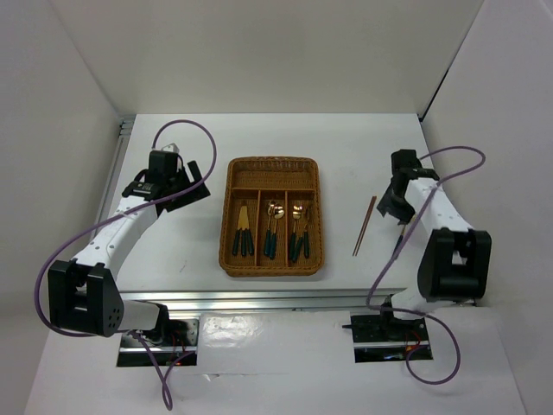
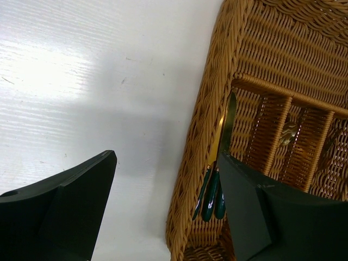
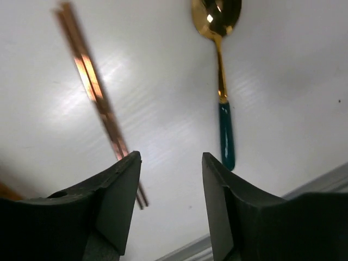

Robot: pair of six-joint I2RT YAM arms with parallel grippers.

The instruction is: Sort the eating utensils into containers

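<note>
R gripper [image 3: 171, 159] hangs empty, jaws apart, btwn chopsticks [image 3: 95, 89] & spoon [image 3: 222, 92], both on bench right of tray [image 1: 232, 216]. Prob. spoon next: centre over it, pinch across it. Chopsticks' long axis runs near-to-far edge, far tips leaning right; spoon handle points to near edge.

A white table [image 1: 346, 147] carries a brown wicker tray [image 1: 226, 216] at its middle. A pair of thin copper-coloured chopsticks [image 1: 364, 226] lies side by side on the bare surface right of the tray, well apart from it. Farther right of the tray rests a gold spoon [image 3: 220, 70] with a dark green handle.
</note>
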